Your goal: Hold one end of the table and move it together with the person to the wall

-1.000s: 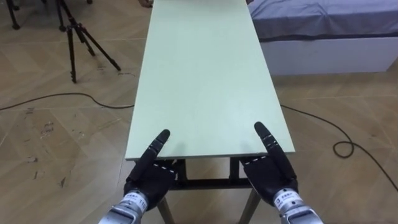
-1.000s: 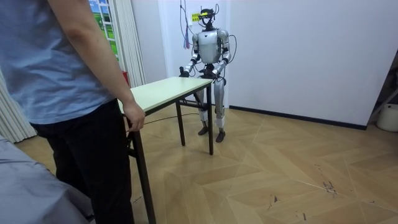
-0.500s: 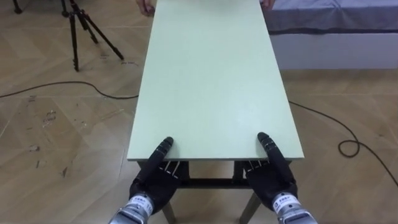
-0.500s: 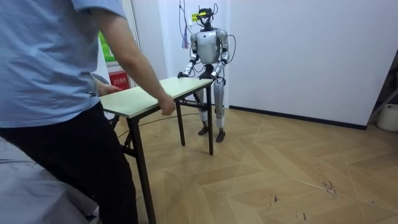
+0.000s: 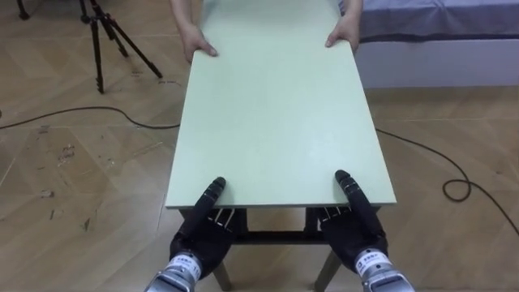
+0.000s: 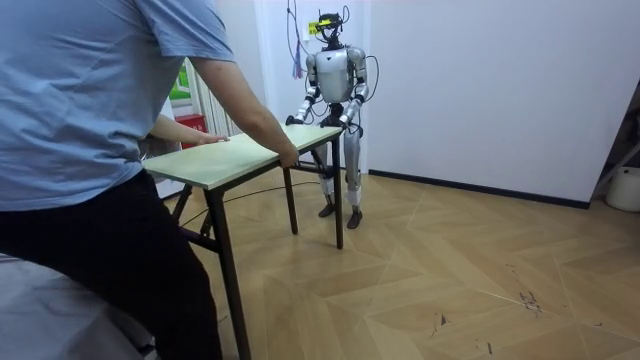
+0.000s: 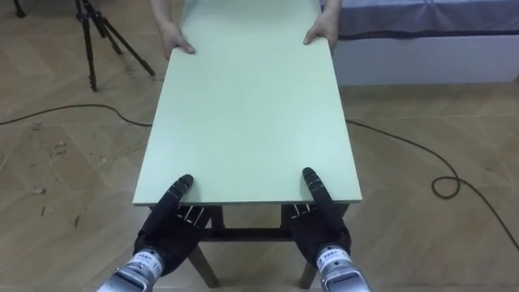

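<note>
1. Far left, a tripod (image 5: 105, 40) stood on the wooden floor (image 5: 65, 203), and a dark cable (image 5: 81, 122) snaked across the boards nearer in.
2. The left robot hand (image 5: 199, 231) sat at the near-left corner of the bench (image 5: 276, 105), reaching up over the edge with the rest tucked under the top. Whether it gripped or lay slack, I could not tell.
3. The pale green bench ran down the middle, straight away from the robot to the person (image 6: 90, 120).
4. At the far end the person leaned in with one hand (image 5: 195, 40) on the left long edge and the other hand (image 5: 342, 34) on the right long edge.
5. The right robot hand (image 5: 353, 227) mirrored its partner at the near-right corner, and again I could not tell its grip.
6. Far right, a bed (image 5: 438, 40) stood just beside the bench, and a second cable (image 5: 454, 191) looped on the floor.
</note>
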You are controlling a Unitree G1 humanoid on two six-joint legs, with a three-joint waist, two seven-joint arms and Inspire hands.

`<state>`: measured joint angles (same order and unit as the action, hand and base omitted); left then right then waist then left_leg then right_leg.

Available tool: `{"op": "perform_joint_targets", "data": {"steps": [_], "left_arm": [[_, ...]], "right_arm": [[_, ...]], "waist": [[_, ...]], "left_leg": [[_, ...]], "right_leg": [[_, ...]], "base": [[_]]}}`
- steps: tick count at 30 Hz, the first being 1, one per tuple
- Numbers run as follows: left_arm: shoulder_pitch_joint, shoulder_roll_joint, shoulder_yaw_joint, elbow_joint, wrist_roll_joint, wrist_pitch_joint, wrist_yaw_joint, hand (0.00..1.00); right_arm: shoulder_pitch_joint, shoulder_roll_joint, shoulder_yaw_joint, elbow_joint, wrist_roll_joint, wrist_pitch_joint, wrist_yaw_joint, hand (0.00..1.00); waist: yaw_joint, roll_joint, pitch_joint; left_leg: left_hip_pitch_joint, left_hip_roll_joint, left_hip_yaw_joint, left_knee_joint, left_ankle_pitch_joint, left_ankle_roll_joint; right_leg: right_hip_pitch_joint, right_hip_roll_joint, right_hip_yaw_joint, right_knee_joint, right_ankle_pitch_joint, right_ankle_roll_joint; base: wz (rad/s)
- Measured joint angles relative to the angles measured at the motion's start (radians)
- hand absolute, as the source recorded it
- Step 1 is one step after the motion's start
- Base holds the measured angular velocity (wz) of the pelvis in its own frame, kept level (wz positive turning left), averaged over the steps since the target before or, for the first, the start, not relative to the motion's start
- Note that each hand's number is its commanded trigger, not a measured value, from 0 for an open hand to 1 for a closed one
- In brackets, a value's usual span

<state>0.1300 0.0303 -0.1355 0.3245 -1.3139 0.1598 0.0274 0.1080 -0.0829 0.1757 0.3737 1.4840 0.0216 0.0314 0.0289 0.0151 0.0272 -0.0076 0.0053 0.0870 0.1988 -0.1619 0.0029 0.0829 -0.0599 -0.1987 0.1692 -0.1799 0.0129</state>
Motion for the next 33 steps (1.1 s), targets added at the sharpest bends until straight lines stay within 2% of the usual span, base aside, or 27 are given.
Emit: {"op": "perform_joint_targets", "data": {"steps": [5, 9, 13, 22, 25, 29, 33], "left_arm": [[-0.001, -0.011, 0.0, 0.0, 0.0, -0.012, -0.017, 1.0], [-0.011, -0.012, 0.001, 0.0, 0.0, -0.034, -0.045, 1.0], [-0.021, -0.012, 0.002, 0.0, 0.0, -0.039, -0.067, 1.0], [-0.027, -0.015, 0.003, -0.003, -0.003, -0.035, -0.077, 1.0], [0.002, -0.015, -0.008, -0.044, 0.023, -0.031, -0.081, 1.0], [0.064, -0.013, -0.007, -0.116, 0.061, -0.035, -0.082, 1.0], [0.099, -0.013, -0.011, -0.155, 0.063, -0.036, -0.087, 1.0]], "right_arm": [[0.0, -0.001, 0.0, -0.019, -0.007, -0.012, 0.0, 1.0], [-0.006, 0.0, 0.0, -0.046, -0.024, -0.018, 0.004, 1.0], [-0.014, 0.001, -0.001, -0.048, -0.031, -0.029, 0.022, 1.0], [-0.002, 0.005, -0.004, -0.077, -0.036, -0.033, 0.073, 1.0], [0.02, 0.005, -0.011, -0.086, -0.032, -0.041, 0.079, 1.0], [0.062, 0.006, -0.001, -0.123, -0.036, -0.042, 0.083, 1.0], [0.094, 0.009, 0.001, -0.165, -0.037, -0.043, 0.084, 1.0]], "waist": [[0.001, 0.001, -0.001], [0.003, 0.005, -0.0037], [0.004, 0.006, -0.0047], [-0.028, 0.001, -0.0078], [-0.021, 0.005, -0.0108], [-0.006, 0.017, -0.0186], [0.002, 0.017, -0.0197]], "left_leg": [[0.004, 0.0, 0.001, 0.0, 0.0, 0.0], [0.012, 0.0, 0.003, 0.0, 0.0, 0.0], [0.021, 0.0, 0.004, -0.002, 0.0, 0.0], [0.019, 0.001, 0.008, -0.002, 0.0, 0.0], [0.015, 0.002, 0.008, -0.003, 0.0, 0.0], [0.009, 0.002, 0.008, -0.005, 0.0, 0.0], [0.01, 0.0, 0.008, -0.005, 0.0, 0.0]], "right_leg": [[0.004, 0.0, 0.0, 0.001, 0.0, 0.0], [0.01, 0.0, 0.001, 0.0, 0.0, 0.0], [0.018, -0.001, 0.001, 0.0, 0.0, 0.0], [0.014, 0.0, 0.004, 0.001, 0.0, 0.0], [0.008, 0.001, 0.004, 0.001, 0.0, 0.0], [0.0, 0.001, 0.004, 0.001, 0.0, 0.0], [0.002, 0.0, 0.004, 0.001, 0.0, 0.0]], "base": [[0.0], [0.0], [0.0], [-0.02], [0.0], [0.0], [0.0]]}}
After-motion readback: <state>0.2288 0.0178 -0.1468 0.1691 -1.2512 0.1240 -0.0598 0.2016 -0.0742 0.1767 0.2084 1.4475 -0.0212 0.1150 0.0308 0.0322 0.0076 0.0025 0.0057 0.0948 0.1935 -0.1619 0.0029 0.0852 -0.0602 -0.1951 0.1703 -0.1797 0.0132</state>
